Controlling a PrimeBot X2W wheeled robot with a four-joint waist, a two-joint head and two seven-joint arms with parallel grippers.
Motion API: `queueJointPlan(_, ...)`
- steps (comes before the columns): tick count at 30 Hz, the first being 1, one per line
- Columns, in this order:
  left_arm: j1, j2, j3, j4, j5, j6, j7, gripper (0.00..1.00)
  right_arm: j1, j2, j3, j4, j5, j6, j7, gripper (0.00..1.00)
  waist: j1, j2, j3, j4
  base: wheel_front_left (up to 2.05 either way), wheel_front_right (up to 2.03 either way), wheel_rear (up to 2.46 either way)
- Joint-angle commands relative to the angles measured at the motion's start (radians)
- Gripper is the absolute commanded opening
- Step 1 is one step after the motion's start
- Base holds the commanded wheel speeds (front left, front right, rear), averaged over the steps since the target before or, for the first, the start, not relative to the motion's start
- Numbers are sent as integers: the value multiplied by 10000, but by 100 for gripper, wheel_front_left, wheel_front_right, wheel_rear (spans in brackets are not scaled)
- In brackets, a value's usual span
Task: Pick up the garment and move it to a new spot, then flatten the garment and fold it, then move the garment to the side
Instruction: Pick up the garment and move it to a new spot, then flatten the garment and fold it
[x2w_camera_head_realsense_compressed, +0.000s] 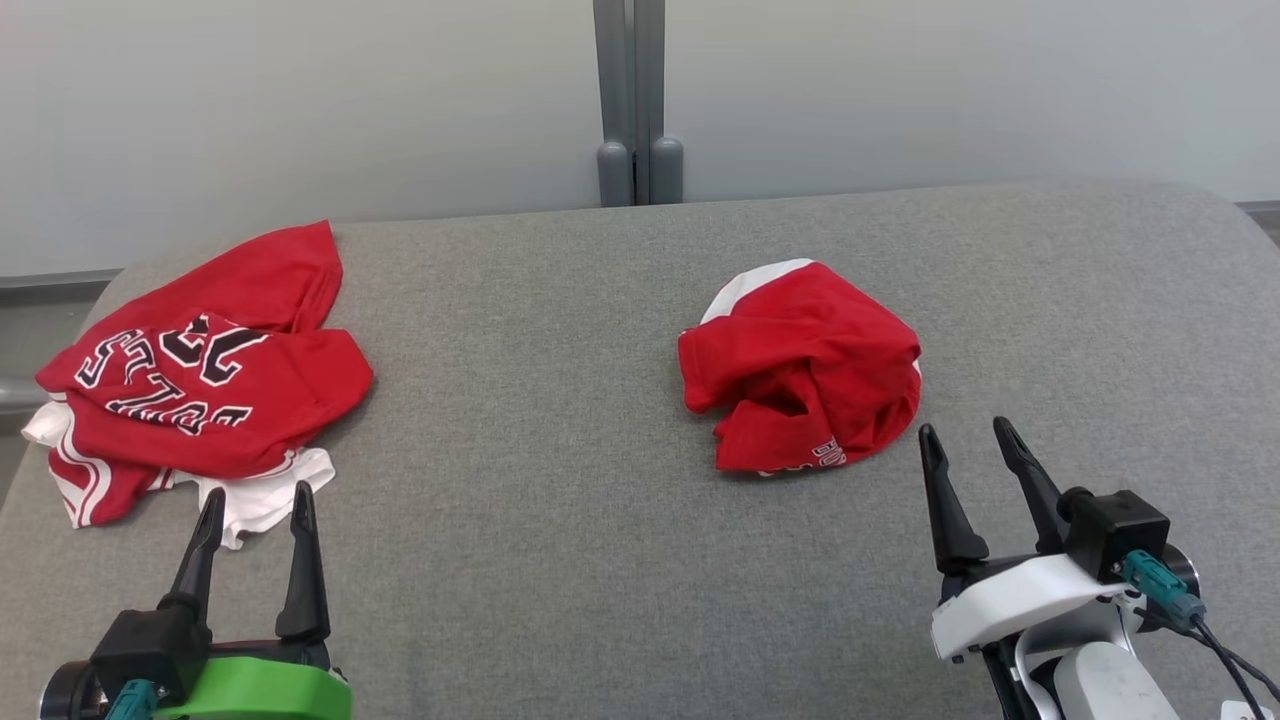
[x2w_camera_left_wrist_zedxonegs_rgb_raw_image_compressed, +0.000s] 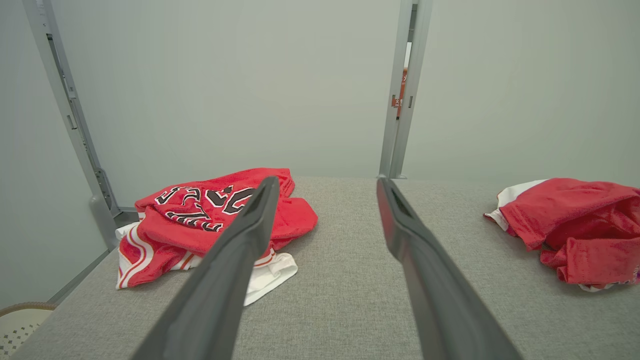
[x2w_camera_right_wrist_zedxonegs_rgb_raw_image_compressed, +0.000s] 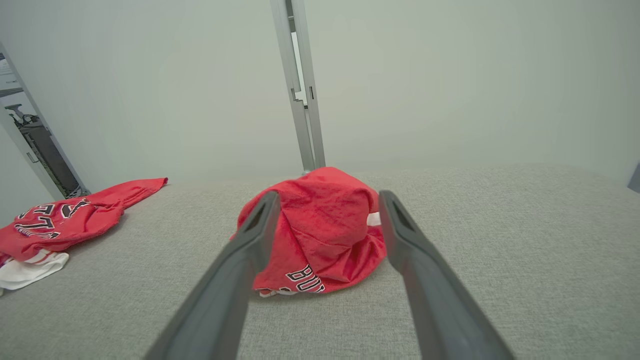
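A crumpled red garment (x2w_camera_head_realsense_compressed: 800, 365) with white trim lies bunched right of the middle of the grey cloth-covered table (x2w_camera_head_realsense_compressed: 560, 500). My right gripper (x2w_camera_head_realsense_compressed: 966, 427) hovers open just in front of it and to its right, holding nothing. In the right wrist view that garment (x2w_camera_right_wrist_zedxonegs_rgb_raw_image_compressed: 320, 225) sits straight ahead between and beyond the open fingers of the right gripper (x2w_camera_right_wrist_zedxonegs_rgb_raw_image_compressed: 328, 194). My left gripper (x2w_camera_head_realsense_compressed: 259, 492) stands open and empty at the lower left. From the left wrist, the left gripper (x2w_camera_left_wrist_zedxonegs_rgb_raw_image_compressed: 327, 180) points at bare table, with the garment (x2w_camera_left_wrist_zedxonegs_rgb_raw_image_compressed: 575, 225) far right.
A loose pile of red and white jerseys (x2w_camera_head_realsense_compressed: 200, 380) with black numbers lies at the table's left edge, just ahead of the left gripper. A grey post (x2w_camera_head_realsense_compressed: 632, 100) rises from the pale wall behind the table. A pale basket (x2w_camera_left_wrist_zedxonegs_rgb_raw_image_compressed: 20, 320) sits below the table's left side.
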Motion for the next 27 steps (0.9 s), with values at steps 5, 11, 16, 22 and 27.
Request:
queueJointPlan(5, 281, -56, 136, -12, 288, -100, -2, 100, 157, -28, -35, -65, -76, 1, 84, 100, 1, 0, 0, -18, 0, 0, 0)
queueJointPlan(11, 279, -81, 134, 128, 396, -166, -2, 100, 220, -28, -61, -69, -89, 1, 112, 100, 1, 0, 18, -16, 0, 0, 0)
queueJointPlan(16, 256, -120, 185, 171, 471, -181, -2, 100, 231, -28, -92, -58, -90, 1, 147, 100, 1, 0, 4, -23, 0, 0, 0)
queueJointPlan(22, 239, -168, 254, 168, 530, -223, -2, 100, 241, -28, -107, -17, -77, 1, 138, 100, 1, 0, -1, -32, 0, 0, 0)
queueJointPlan(27, 234, -203, 298, 188, 571, -264, -2, 100, 234, -28, -127, 24, -57, 1, 136, 100, 1, 0, -8, -41, 0, 0, 0)
